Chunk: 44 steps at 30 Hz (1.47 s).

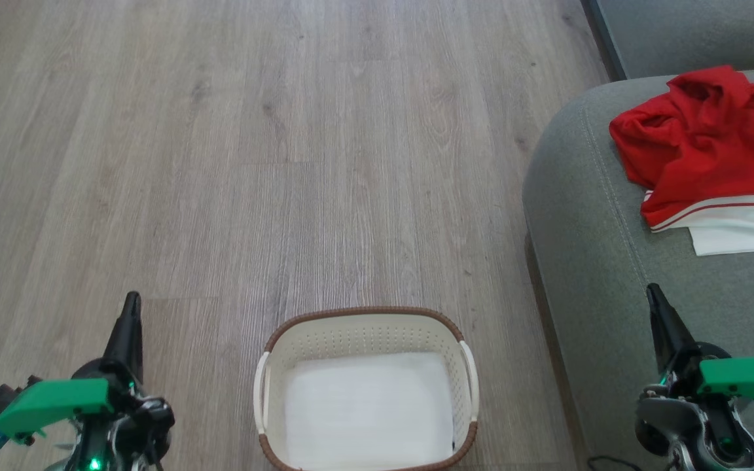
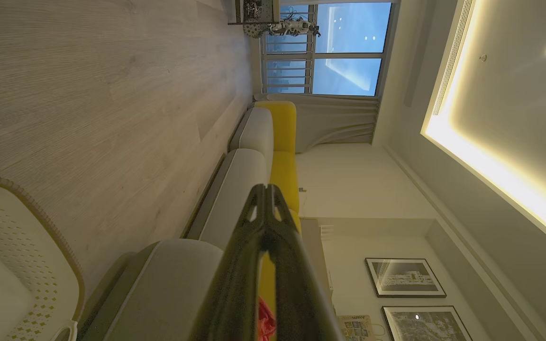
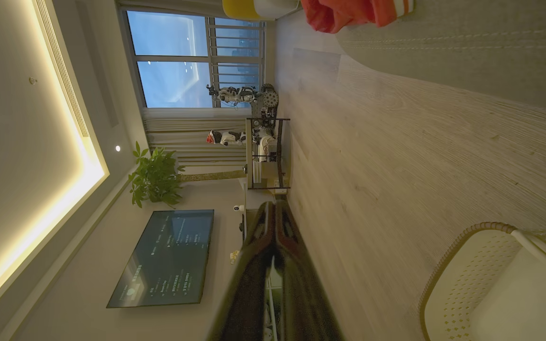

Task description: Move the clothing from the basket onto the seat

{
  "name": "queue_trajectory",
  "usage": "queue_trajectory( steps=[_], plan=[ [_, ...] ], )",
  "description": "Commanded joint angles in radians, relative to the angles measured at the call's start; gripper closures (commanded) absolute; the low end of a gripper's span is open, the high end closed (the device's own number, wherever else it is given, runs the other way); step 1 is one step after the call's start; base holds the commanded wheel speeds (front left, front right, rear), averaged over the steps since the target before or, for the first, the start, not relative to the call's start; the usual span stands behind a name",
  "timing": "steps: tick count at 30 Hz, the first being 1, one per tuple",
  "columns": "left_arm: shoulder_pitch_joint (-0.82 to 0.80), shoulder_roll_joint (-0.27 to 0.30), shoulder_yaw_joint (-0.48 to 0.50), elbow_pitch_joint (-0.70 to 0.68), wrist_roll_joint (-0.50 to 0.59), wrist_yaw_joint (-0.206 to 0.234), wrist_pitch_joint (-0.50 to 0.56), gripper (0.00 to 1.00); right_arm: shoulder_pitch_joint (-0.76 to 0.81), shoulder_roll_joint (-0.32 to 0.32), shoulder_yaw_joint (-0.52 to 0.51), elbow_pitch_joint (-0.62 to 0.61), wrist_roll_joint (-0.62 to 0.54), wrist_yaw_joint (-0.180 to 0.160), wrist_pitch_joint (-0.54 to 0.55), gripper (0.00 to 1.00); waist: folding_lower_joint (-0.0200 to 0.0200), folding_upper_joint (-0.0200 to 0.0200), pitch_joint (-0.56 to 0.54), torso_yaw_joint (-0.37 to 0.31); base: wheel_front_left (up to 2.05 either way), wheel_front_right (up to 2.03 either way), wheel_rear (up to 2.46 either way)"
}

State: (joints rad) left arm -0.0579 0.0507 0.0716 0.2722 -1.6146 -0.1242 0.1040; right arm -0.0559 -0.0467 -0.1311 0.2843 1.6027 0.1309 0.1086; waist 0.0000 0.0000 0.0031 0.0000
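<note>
The red clothing (image 1: pixel 711 144) with a white, red-striped panel lies crumpled on the grey-green seat (image 1: pixel 586 248) at the right; a bit of it also shows in the right wrist view (image 3: pixel 349 12) and the left wrist view (image 2: pixel 266 322). The cream basket (image 1: pixel 367 327) with a brown rim stands on the floor at bottom centre, holding just a white bottom. My left gripper (image 1: pixel 131 304) is shut at the lower left, over bare floor. My right gripper (image 1: pixel 653 292) is shut at the lower right, above the seat's front part, well short of the clothing. Nothing is between either pair of fingers.
Wood-look floor (image 1: pixel 285 163) stretches ahead and to the left. A sofa with yellow cushions (image 2: pixel 282 142) runs along the wall. Far off stand a shelf unit (image 3: pixel 266 151), a plant (image 3: pixel 154 177) and a dark screen (image 3: pixel 168 258).
</note>
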Motion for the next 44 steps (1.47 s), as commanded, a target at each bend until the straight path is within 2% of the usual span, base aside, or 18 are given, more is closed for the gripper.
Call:
queue_trajectory(
  steps=[1,44],
  plan=[
    [-0.050,0.006,0.034,-0.027,0.000,-0.007,0.003,1.00,-0.052,-0.004,0.016,-0.039,0.005,0.000,0.005,1.00,0.0000,0.0000,0.000,0.000,0.00,0.00,0.00],
    [-0.050,0.003,0.038,-0.027,0.003,-0.007,0.006,1.00,-0.052,-0.004,0.016,-0.039,0.005,0.000,0.005,1.00,0.0000,0.0000,0.000,0.000,0.00,0.00,0.00]
  ],
)
